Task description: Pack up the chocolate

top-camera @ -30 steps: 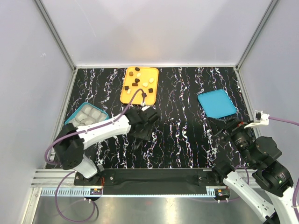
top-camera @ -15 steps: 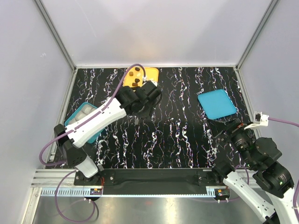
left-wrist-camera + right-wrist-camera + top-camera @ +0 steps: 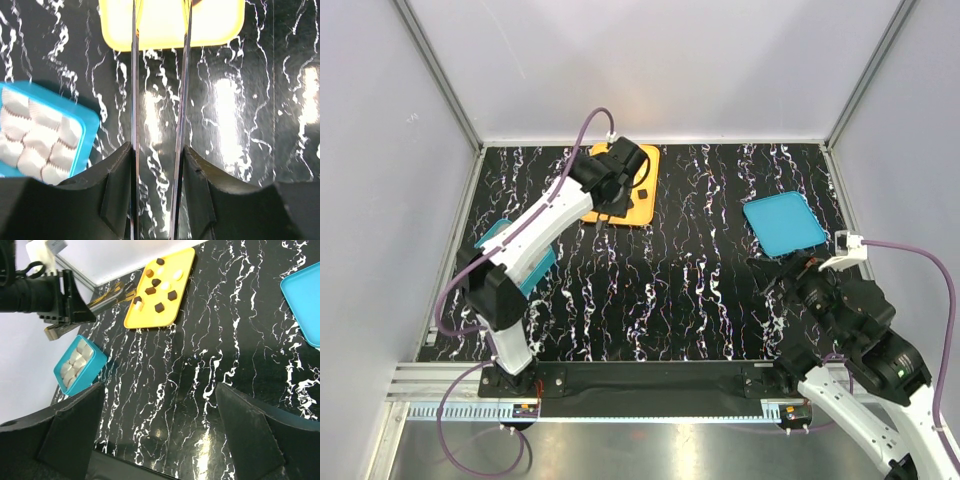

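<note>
Black tabletop (image 3: 700, 300), white marble veins, glare patches toward near edge. Plain pale grey walls (image 3: 650, 60) left, far, right. Aluminium posts (image 3: 440, 75) rising from far corners. Metal rail (image 3: 650, 412) along near edge.

chocolate (image 3: 172, 295) | dark brown cubes and pale cream rounds | loose, scattered apart | on orange tray (image 3: 145, 316)

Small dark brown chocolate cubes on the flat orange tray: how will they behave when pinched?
Flat faces, so the dark brown chocolate cubes probably won't roll and should pinch squarely. They are tiny, so likely light and easily nudged across the smooth-looking orange tray.
</note>
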{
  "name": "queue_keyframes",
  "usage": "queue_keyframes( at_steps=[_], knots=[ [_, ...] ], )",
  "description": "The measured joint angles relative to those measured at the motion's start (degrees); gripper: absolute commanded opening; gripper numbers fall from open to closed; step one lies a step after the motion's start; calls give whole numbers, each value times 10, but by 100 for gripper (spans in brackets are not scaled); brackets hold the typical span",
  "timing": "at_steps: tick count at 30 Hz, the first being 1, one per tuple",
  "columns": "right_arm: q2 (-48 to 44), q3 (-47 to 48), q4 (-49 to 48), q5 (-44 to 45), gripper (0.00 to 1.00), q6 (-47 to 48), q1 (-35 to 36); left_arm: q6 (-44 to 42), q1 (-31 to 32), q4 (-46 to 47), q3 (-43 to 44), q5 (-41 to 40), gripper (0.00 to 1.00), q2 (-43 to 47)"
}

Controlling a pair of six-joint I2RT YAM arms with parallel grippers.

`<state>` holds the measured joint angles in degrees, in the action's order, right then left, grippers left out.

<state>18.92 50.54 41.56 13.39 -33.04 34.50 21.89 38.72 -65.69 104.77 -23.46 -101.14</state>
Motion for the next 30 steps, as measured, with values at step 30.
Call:
queue_keyframes(
  at_steps=[30],
  knots=[
    [38, 0, -37, 7, 100, 40, 0, -17, -30, 173, -126, 47, 47, -69]
  ],
)
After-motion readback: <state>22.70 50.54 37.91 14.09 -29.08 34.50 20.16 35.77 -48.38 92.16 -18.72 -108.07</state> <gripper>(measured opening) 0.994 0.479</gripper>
